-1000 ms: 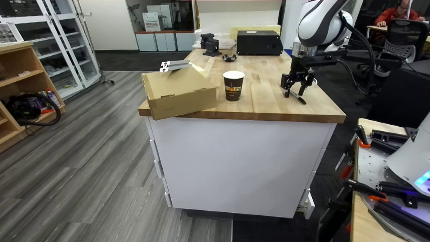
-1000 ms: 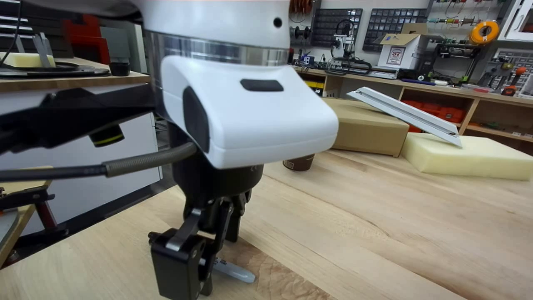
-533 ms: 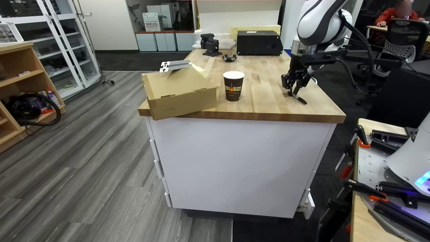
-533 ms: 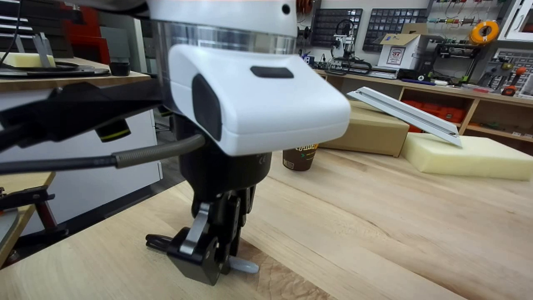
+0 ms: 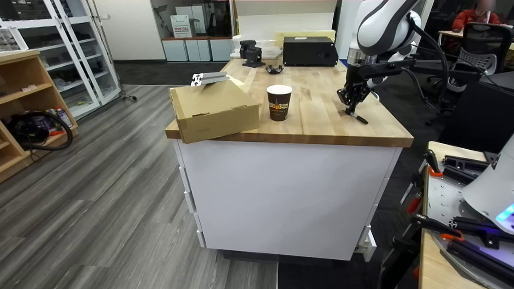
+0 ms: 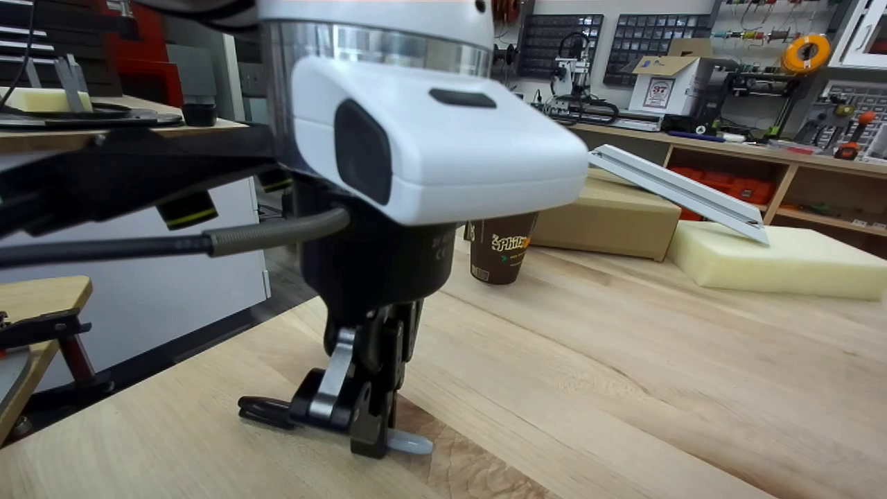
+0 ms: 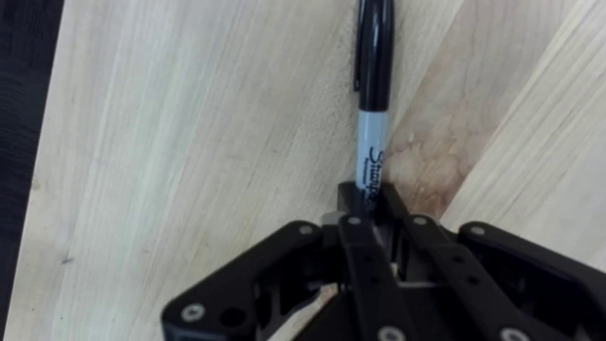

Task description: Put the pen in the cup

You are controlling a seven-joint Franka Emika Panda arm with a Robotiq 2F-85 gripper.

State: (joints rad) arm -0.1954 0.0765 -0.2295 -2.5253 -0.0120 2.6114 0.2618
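The pen, a marker with a black cap and a grey-white barrel (image 7: pixel 371 142), lies roughly level at the tabletop. My gripper (image 7: pixel 369 195) is shut on its barrel, with one finger on each side. In the wrist view the cap points away from the gripper. The barrel's tail end (image 6: pixel 412 442) sticks out past the fingers in an exterior view, and the lettered middle is partly covered. Brown with a white rim, the cup (image 5: pixel 279 103) stands upright on the table, well apart from the gripper. In an exterior view the hand hides the top of the cup (image 6: pixel 500 258).
Beside the cup sits a cardboard box (image 5: pixel 219 120), overhanging the table edge, with a metal profile (image 6: pixel 682 190) resting on it and on a pale foam block (image 6: pixel 776 267). A black case (image 5: pixel 310 51) is at the far end. The wooden table's edge (image 5: pixel 289 138) runs near the cup.
The jaws have gone from open around the pen to shut on it. In an exterior view the hand has moved only a little, and the pen has shifted slightly. The cup has not moved.
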